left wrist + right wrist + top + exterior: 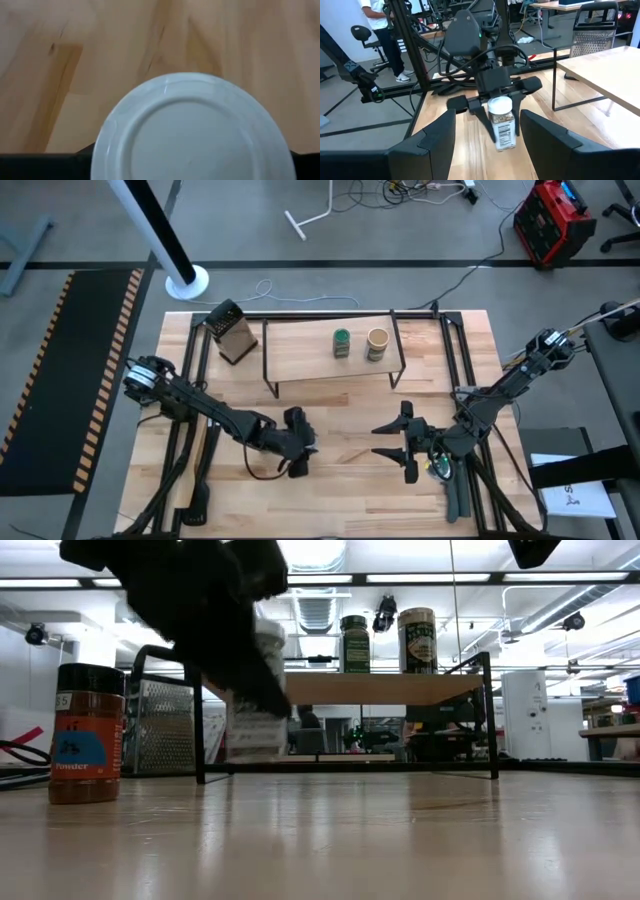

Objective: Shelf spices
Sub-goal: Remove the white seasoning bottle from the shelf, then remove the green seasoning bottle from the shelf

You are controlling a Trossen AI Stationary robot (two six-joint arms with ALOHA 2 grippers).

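Note:
My left gripper (pixel 298 442) is shut on the white-lidded spice jar (pixel 502 125) above the middle of the table. Its white lid (pixel 195 130) fills the left wrist view. My right gripper (pixel 400 442) is open and empty, to the right of the jar and facing it. The green-lidded jar (pixel 342 343) and the tan jar (pixel 377 343) stand on the shelf's wooden top (pixel 300 352). The dark-lidded jar (pixel 88 735) stands on the table at the left of the low view. My left gripper pinches the white-lidded jar between its two fingers (pixel 476 106), along the jar's sides, with the fingertips at its lower body. The fingers come from above, pointing down. The jar hangs between them, tilted, its bottom (pixel 255 755) clear of the table.
A metal box grater (pixel 232 332) stands at the shelf's left end. The shelf's black frame (pixel 395 350) spans the far middle of the table. A person stands in the room behind, seen in the right wrist view (pixel 385 30).

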